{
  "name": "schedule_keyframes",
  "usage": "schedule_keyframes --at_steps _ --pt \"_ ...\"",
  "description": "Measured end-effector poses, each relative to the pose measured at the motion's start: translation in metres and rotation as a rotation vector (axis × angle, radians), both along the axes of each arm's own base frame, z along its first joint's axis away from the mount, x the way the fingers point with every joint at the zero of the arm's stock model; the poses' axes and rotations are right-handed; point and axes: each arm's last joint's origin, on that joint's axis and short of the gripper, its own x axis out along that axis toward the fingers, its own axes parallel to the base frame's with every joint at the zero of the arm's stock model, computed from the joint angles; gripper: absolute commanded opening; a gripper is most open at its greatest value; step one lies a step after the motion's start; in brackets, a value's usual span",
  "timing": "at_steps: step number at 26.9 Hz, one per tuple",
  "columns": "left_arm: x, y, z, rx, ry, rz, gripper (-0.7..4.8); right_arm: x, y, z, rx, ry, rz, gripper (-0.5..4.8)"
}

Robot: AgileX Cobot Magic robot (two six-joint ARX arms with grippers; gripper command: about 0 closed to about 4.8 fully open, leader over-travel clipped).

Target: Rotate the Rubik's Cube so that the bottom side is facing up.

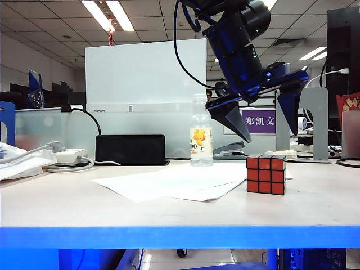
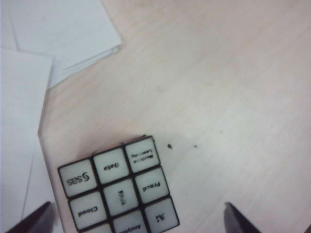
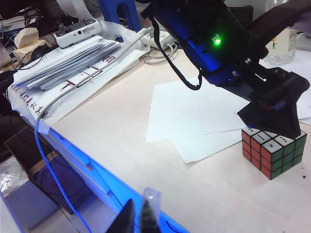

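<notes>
The Rubik's Cube [image 1: 266, 174] stands on the table right of the middle, with a red face toward the exterior camera. Its top face is white with printed words [image 2: 119, 189], and the right wrist view shows red and green sides [image 3: 274, 155]. My left gripper [image 1: 270, 136] hangs just above the cube and is open. Its two dark fingertips stand wide apart, one on each side of the cube [image 2: 134, 211], and touch nothing. My right gripper [image 3: 140, 216] hovers off the table's blue front edge, far from the cube, its fingers together with nothing between them.
White paper sheets [image 1: 169, 183] lie left of the cube. Behind them stand a clear bottle [image 1: 201, 138], a black box [image 1: 130, 149] and a stapler [image 1: 228, 151]. A stack of papers [image 3: 73, 58] and cables lie at the far left. The left arm [image 3: 214, 43] looms over the cube.
</notes>
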Motion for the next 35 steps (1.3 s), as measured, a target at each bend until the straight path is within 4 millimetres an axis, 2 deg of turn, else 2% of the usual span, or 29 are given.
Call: schedule_keyframes --at_steps 4,11,22,24,26,29,30,35 --pt "0.001 -0.001 -0.004 0.007 0.009 0.004 4.79 -0.002 0.000 0.005 0.003 -0.016 0.000 0.27" --pt "0.001 -0.003 -0.030 0.080 0.071 0.002 4.79 -0.002 0.000 0.006 0.002 -0.019 -0.005 0.27" --pt "0.000 -0.008 -0.045 0.106 0.086 -0.003 4.79 -0.001 -0.002 0.007 -0.012 -0.026 -0.055 0.28" --pt "0.000 -0.008 -0.044 0.105 0.082 -0.002 4.35 -0.001 -0.002 0.007 -0.012 -0.026 -0.055 0.28" --pt "0.000 -0.008 -0.044 0.100 0.078 -0.002 3.49 -0.001 -0.002 0.006 -0.012 -0.025 -0.055 0.28" --pt "0.001 -0.009 -0.042 0.090 0.069 -0.001 1.73 -0.001 -0.002 0.006 -0.014 -0.016 -0.055 0.28" --pt "0.002 -0.009 -0.041 0.081 0.065 -0.002 1.44 -0.001 -0.002 0.005 -0.015 -0.012 -0.054 0.28" --pt "0.003 -0.008 -0.041 0.049 0.108 -0.011 1.20 -0.001 -0.002 0.004 -0.017 -0.003 -0.054 0.28"
